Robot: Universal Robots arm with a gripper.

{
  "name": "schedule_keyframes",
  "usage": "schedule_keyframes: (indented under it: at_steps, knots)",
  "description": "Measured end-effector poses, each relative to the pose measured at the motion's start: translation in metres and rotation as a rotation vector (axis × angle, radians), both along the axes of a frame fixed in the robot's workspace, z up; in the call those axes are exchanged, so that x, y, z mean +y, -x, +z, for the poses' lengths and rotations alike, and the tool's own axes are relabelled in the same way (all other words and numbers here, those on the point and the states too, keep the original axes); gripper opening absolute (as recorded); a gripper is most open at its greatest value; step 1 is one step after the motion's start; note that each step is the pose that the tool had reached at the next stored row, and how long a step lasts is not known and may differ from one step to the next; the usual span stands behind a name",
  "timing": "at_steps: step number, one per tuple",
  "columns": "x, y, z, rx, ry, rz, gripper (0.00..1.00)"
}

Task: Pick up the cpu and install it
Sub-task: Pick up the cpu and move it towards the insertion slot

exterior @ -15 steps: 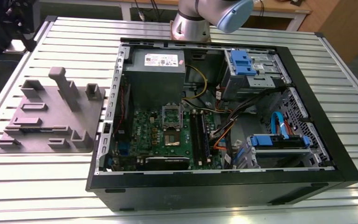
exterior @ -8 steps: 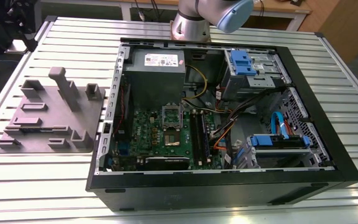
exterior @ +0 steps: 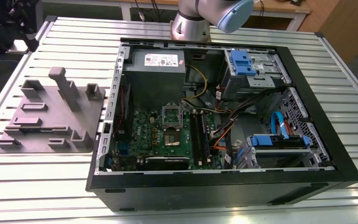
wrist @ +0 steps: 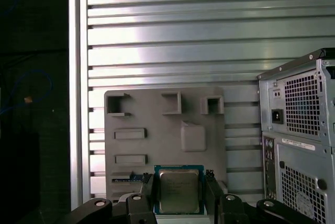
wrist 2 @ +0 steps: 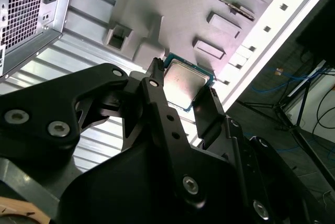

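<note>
Gripping the cpu (wrist: 179, 191) by two opposite edges, the black end effector (wrist: 179, 182) is closed on it in the first wrist view and holds it in the air above the grey fixture tray (wrist: 157, 145), which lies on the slatted metal tabletop (wrist: 157, 41). Item: small flat square chip, silvery metal lid, blue-green rim; faint print on the lid, too small to read. Beside the tray lies the open computer case (exterior: 229, 186), its green motherboard (exterior: 145, 130) exposed in the exterior view. White labels: one on the power supply (exterior: 157, 59), one on the case's rear panel (wrist: 298, 144); text illegible.
</note>
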State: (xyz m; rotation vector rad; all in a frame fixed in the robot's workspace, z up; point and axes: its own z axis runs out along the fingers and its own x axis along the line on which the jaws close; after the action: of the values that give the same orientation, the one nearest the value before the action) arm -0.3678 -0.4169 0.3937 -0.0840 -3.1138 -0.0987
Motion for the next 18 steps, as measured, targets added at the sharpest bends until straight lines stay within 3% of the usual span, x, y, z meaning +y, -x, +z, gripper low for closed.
schedule_keyframes:
  at_steps: [18]
  knots:
    - [0.0, -0.0053, 0.0, 0.0, 0.0, 0.0, 0.47]
